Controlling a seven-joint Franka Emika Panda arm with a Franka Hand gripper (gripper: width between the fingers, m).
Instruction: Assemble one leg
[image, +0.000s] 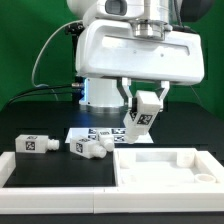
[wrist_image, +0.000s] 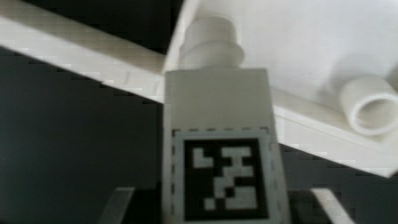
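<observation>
My gripper (image: 143, 112) is shut on a white leg (image: 139, 121) with a black-and-white tag and holds it tilted in the air above the far edge of the large white square panel (image: 170, 165). In the wrist view the held leg (wrist_image: 219, 130) fills the middle, its threaded tip pointing at the panel's rim (wrist_image: 107, 55); my gripper (wrist_image: 217, 205) grips its lower end. Several other legs lie on the table: one (image: 34, 143) at the exterior view's left, two (image: 88, 148) near the middle. A round post (wrist_image: 370, 112) shows on the panel.
The marker board (image: 97, 131) lies flat behind the loose legs. A white raised rim (image: 20, 165) borders the table at the exterior view's left front. The arm's white base (image: 103, 92) stands behind.
</observation>
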